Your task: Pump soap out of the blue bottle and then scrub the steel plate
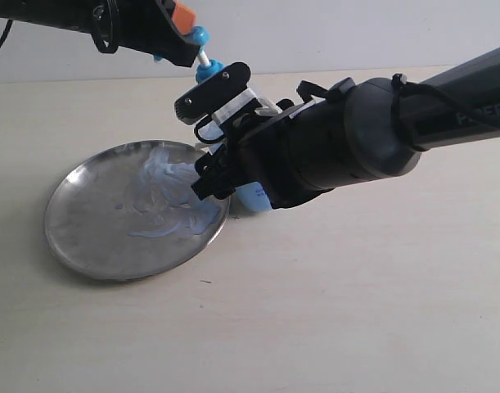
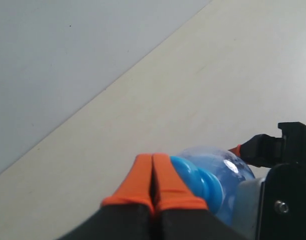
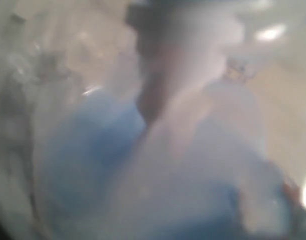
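Note:
The blue bottle [image 1: 254, 197] stands at the right rim of the steel plate [image 1: 94, 237], mostly hidden by my right gripper [image 1: 221, 135], whose fingers straddle its body and hold it. Only the bottle's base and bright blue pump head [image 1: 207, 69] show. My left gripper [image 1: 184, 18] is shut, its orange fingertips [image 2: 165, 175] pressed together with nothing between them, resting against the pump head [image 2: 195, 181]. Pale soap [image 1: 172, 192] lies in glossy streaks over the plate's right half. The right wrist view is a blur filled by the bottle [image 3: 142, 165].
The plate and bottle sit on a pale beige tabletop [image 1: 356, 311] that meets a white wall [image 1: 331, 33] at the back. My right arm [image 1: 413, 115] stretches in from the right, above the table.

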Controlling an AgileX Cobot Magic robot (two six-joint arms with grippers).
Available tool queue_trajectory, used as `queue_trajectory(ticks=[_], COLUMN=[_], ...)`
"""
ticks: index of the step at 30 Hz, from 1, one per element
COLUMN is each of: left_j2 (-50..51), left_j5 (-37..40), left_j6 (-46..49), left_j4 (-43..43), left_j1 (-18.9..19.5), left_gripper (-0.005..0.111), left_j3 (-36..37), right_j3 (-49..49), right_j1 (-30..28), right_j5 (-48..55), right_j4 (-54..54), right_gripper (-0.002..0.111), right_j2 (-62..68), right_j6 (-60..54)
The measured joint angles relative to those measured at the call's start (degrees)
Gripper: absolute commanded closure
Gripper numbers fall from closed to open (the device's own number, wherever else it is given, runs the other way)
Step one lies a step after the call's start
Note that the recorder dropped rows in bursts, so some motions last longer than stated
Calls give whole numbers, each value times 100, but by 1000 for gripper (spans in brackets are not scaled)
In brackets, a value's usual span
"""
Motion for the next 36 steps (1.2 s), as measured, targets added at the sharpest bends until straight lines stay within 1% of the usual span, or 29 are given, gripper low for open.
queue_trajectory(ticks=[33,36], left_j2=[239,305], left_j5=[-13,-102], left_j6=[-63,-78], left_j4=[-96,-108], left_j1=[-6,-67], left_gripper=[107,107], left_j3=[-75,-97], right_j3=[0,0], right_j1=[-33,-33], right_j5=[10,0], right_j4=[24,55], right_gripper=[108,108], right_j2=[0,0], right_j6=[8,8])
